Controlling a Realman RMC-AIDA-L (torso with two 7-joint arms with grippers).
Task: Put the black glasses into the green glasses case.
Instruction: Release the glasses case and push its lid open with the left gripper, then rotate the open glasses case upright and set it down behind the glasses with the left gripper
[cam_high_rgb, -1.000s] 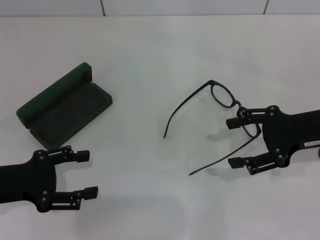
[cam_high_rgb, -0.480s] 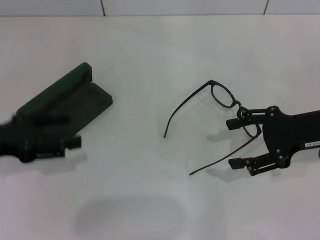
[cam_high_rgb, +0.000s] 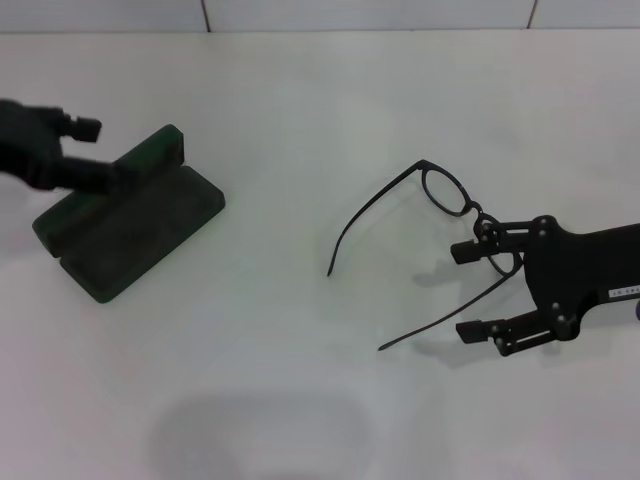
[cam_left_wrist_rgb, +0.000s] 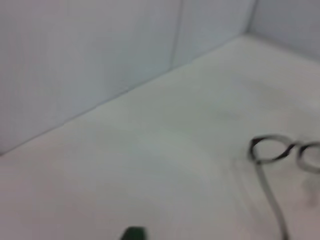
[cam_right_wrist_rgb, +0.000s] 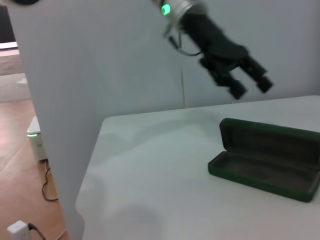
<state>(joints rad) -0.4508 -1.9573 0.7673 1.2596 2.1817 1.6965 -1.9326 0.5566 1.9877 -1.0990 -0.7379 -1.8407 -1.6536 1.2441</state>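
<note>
The black glasses (cam_high_rgb: 442, 191) lie on the white table right of centre with both temple arms unfolded. They also show in the left wrist view as the black glasses (cam_left_wrist_rgb: 272, 151). My right gripper (cam_high_rgb: 459, 291) is open at the glasses' near lens, and the near temple arm runs out between its fingers. The green glasses case (cam_high_rgb: 130, 215) lies open at the left, its lid tipped back. From the right wrist camera the green glasses case (cam_right_wrist_rgb: 265, 160) shows its dark lining. My left gripper (cam_high_rgb: 103, 153) hovers open over the case's far end; the right wrist view shows that left gripper (cam_right_wrist_rgb: 252, 89) above the lid.
The white table (cam_high_rgb: 280, 380) stretches between case and glasses. A wall (cam_high_rgb: 300, 12) runs along the table's far edge. In the right wrist view a grey wall panel stands between the table's edge (cam_right_wrist_rgb: 90, 170) and a wooden floor.
My left arm has swung from the table's front left up and back to above the case. The right gripper and the glasses have barely moved.
</note>
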